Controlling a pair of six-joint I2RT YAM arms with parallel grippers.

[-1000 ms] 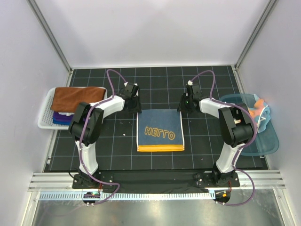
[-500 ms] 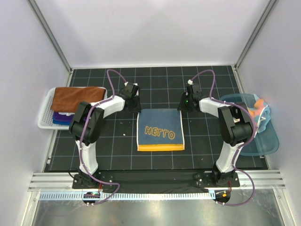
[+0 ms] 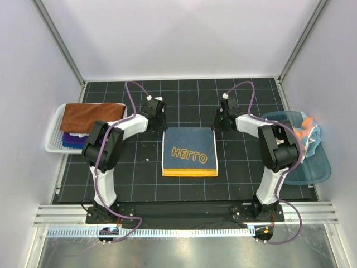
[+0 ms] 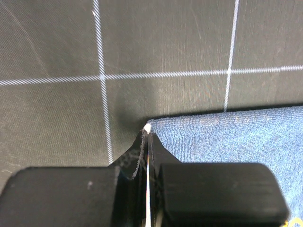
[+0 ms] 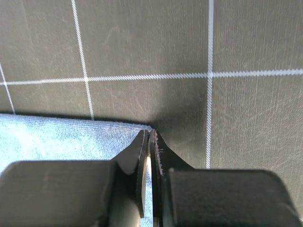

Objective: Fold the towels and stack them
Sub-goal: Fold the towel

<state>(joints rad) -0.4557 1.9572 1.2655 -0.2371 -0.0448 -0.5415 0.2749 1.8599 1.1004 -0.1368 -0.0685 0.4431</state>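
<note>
fold step: left end effector [image 4: 147,130] and right end effector [image 5: 150,135] each clamp a corner of the navy yellow-lettered terry towel [image 3: 189,152]; next likely needs an even lift, drawn rearward.

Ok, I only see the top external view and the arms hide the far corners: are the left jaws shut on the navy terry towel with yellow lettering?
Observer: Yes, the left jaws are shut on the far left corner of the navy terry towel, its pale edge pinched between them.
Operator: And the right?
Observer: The right jaws meet on the far right corner, a pale sliver between them.
Operator: Bunched?
Observer: No, it lies flat on the black gridded mat.
</note>
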